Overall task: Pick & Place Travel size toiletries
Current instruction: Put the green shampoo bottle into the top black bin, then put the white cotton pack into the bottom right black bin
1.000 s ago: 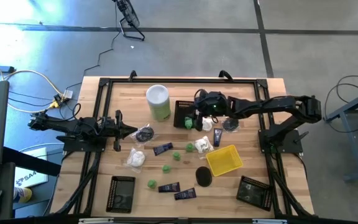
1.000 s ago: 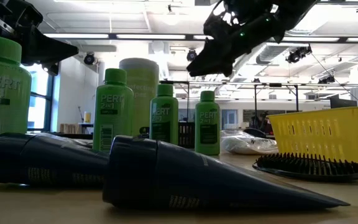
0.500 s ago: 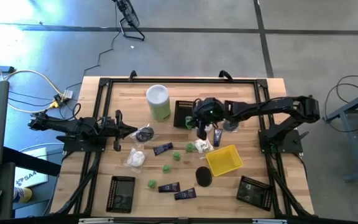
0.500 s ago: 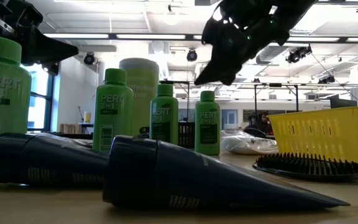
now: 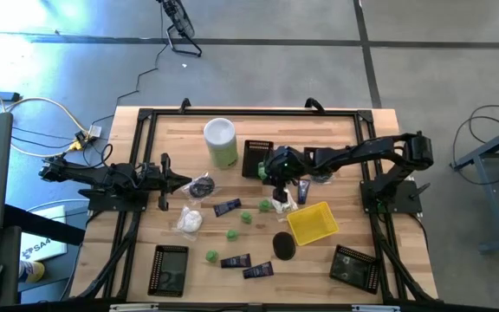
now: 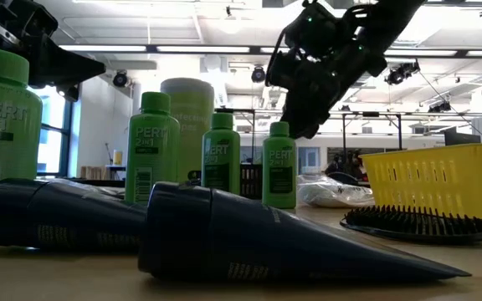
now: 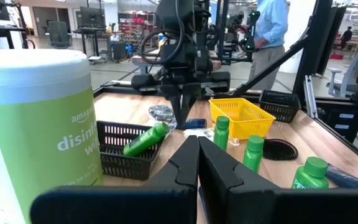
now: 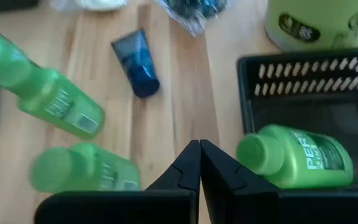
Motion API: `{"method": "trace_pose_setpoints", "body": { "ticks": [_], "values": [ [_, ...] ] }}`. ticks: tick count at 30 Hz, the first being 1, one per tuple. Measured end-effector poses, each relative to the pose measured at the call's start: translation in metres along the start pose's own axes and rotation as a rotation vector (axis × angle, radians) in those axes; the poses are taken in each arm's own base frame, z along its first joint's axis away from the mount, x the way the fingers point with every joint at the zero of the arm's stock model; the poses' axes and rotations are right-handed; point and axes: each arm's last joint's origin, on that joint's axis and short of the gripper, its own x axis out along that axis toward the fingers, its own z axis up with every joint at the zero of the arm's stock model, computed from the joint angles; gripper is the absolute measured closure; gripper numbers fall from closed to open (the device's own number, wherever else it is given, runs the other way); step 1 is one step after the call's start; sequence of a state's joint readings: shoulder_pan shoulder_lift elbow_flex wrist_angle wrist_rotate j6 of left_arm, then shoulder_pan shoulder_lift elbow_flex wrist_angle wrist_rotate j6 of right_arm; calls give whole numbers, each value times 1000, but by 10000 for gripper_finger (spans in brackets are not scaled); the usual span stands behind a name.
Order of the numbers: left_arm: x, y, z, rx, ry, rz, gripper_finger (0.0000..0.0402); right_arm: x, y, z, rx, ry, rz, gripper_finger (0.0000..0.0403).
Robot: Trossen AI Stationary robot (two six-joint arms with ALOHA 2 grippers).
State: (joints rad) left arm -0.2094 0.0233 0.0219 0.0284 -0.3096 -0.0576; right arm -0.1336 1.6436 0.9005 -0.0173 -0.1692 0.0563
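Green bottles (image 5: pixel 232 234), navy tubes (image 5: pixel 227 208) and white packets (image 5: pixel 189 220) lie scattered mid-table between the arms, and one green bottle (image 8: pixel 297 157) lies inside the black basket (image 5: pixel 256 158). Right gripper (image 5: pixel 278 185) hangs just beside that basket, fingers pressed together, holding nothing. Left gripper (image 5: pixel 184 181) waits at the table's left side, pinched shut and empty too.
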Motion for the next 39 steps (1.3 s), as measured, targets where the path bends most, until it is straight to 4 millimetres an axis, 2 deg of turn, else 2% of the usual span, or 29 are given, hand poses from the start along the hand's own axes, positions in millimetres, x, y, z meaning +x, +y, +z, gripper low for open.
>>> {"method": "trace_pose_setpoints", "body": {
  "ticks": [11, 29, 33, 39],
  "values": [
    [0, 0, 0, 0, 0, -1, 399, 1, -17, -2, 26, 5, -138, 401],
    [0, 0, 0, 0, 0, -4, 399, 1, -9, 3, 10, -39, -102, 401],
    [0, 0, 0, 0, 0, -3, 399, -8, -4, 7, 2, -60, -96, 401],
    [0, 0, 0, 0, 0, -3, 399, -39, 2, 18, -9, -116, -135, 401]
  ]
}}
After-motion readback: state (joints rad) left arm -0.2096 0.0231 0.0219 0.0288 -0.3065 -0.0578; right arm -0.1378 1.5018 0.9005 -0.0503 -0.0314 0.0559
